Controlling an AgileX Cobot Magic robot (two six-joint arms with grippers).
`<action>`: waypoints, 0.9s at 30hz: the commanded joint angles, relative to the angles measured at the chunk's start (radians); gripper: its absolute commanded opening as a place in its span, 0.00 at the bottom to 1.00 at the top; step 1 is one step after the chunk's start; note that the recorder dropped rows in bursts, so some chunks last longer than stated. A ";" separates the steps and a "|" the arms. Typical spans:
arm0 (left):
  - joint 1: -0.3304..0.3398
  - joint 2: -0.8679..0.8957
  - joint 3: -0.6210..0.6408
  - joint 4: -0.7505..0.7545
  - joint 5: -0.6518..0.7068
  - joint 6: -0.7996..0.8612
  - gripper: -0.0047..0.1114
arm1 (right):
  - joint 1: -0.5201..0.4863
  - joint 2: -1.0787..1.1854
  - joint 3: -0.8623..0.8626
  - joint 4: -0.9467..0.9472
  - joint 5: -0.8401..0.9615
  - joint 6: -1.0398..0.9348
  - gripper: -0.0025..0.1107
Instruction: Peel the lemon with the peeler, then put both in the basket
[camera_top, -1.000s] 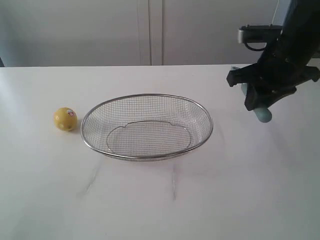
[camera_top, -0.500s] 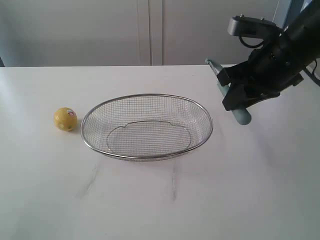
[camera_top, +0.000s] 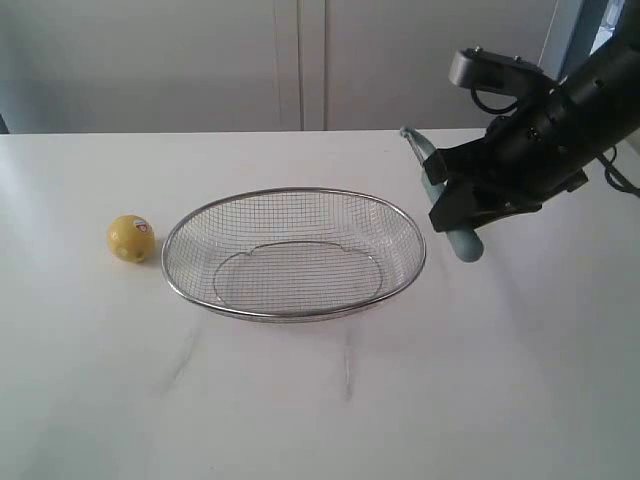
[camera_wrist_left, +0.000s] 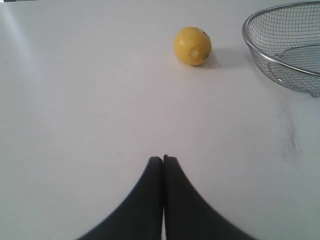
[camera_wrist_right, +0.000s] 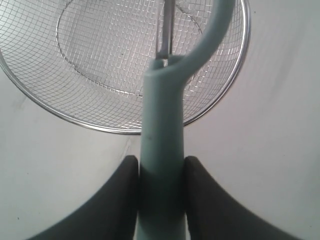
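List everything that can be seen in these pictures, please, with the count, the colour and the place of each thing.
lemon: 1, yellow with a small red-and-white sticker, on the table to the left of the basket, not touching it
basket: 1, silver wire mesh, middle of the table, nothing in it
peeler: 1, pale teal handle with a metal head, held near the basket's right end
table: 1, white, under everything
wall: 1, pale grey panels, behind the table
left gripper: 1, black, shut on nothing, over bare table, lemon ahead of it
right gripper: 1, black, closed on the peeler's handle
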 joint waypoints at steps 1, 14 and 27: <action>-0.005 -0.005 0.003 -0.006 0.003 0.001 0.04 | -0.003 -0.010 0.003 0.008 -0.018 -0.012 0.02; -0.005 -0.005 0.003 -0.006 0.003 0.001 0.04 | -0.003 -0.010 0.003 0.006 -0.020 -0.012 0.02; -0.005 -0.005 0.003 0.005 -0.113 0.000 0.04 | -0.003 -0.010 0.003 0.006 -0.020 -0.012 0.02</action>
